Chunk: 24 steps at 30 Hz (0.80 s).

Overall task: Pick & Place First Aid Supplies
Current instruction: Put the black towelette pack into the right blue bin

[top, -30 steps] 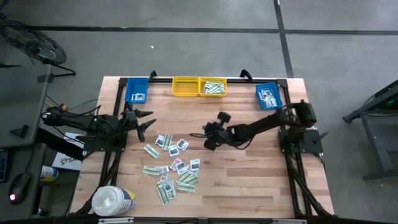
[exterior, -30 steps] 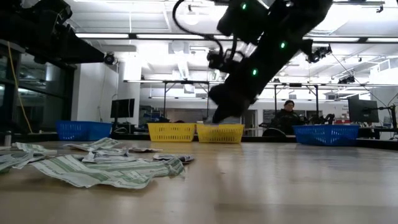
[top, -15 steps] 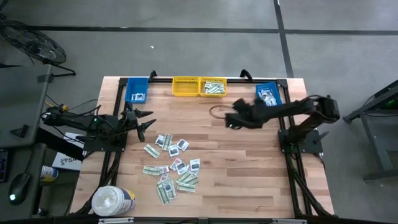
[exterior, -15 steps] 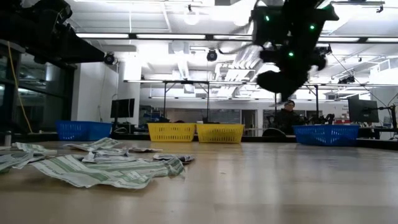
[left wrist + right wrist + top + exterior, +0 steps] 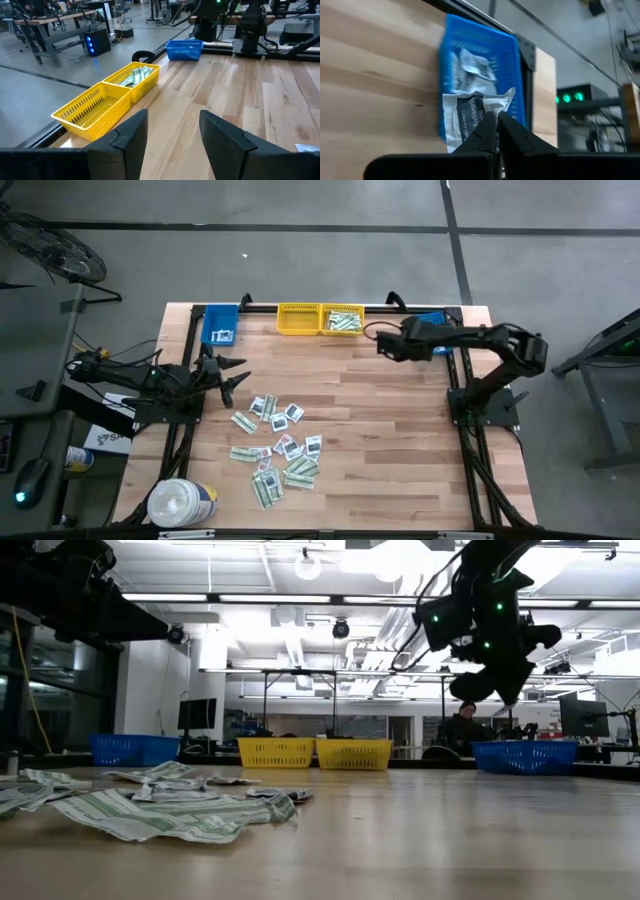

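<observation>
The first aid supplies (image 5: 280,445) lie as a loose heap of flat paper packets on the table's near left; the low view also shows this heap (image 5: 160,805). My right gripper (image 5: 495,120) is shut on one white packet (image 5: 470,117) with a dark blue label. It hovers at the far right (image 5: 418,345), over the near end of the right blue bin (image 5: 450,60), which holds a few packets (image 5: 475,65). My left gripper (image 5: 170,135) waits open at the table's left (image 5: 235,375) with nothing between its fingers. My right gripper pinches the white packet between its two fingers, about at the middle of its side nearest the gripper (image 5: 481,119). The fingers slant down toward the table's far edge. The packet sticks out ahead of the fingertips, lifted clear above the blue bin.
Two yellow bins (image 5: 320,320) stand side by side at the far edge, the right one with pale green strips (image 5: 343,323). A second blue bin (image 5: 220,325) is at the far left. A white tub (image 5: 180,502) stands at the near left corner. A person (image 5: 462,725) sits beyond the table.
My right gripper, staying shut, has swung from the table's middle toward the far right corner and risen. It has turned about and now slants down over the right blue bin.
</observation>
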Tool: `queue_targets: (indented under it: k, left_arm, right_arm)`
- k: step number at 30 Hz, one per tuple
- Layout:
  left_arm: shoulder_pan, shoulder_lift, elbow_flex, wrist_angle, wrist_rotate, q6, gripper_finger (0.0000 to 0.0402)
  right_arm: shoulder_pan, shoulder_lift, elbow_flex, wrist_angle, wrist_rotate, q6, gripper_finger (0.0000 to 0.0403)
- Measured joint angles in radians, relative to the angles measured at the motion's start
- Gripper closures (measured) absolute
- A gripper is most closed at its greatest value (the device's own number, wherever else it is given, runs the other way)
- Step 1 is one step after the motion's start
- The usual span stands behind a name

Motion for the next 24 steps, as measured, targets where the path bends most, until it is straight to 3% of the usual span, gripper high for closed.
queue_targets:
  k: [13, 24]
  left_arm:
    - [0.0, 0.0, 0.0, 0.0, 0.0, 0.0, 0.0225]
    - [0.0, 0.0, 0.0, 0.0, 0.001, -0.001, 0.0225]
  right_arm:
    - [-0.22, 0.0, 0.0, -0.004, -0.015, -0.138, 0.0402]
    - [-0.368, 0.0, 0.0, 0.177, -0.071, -0.317, 0.0402]
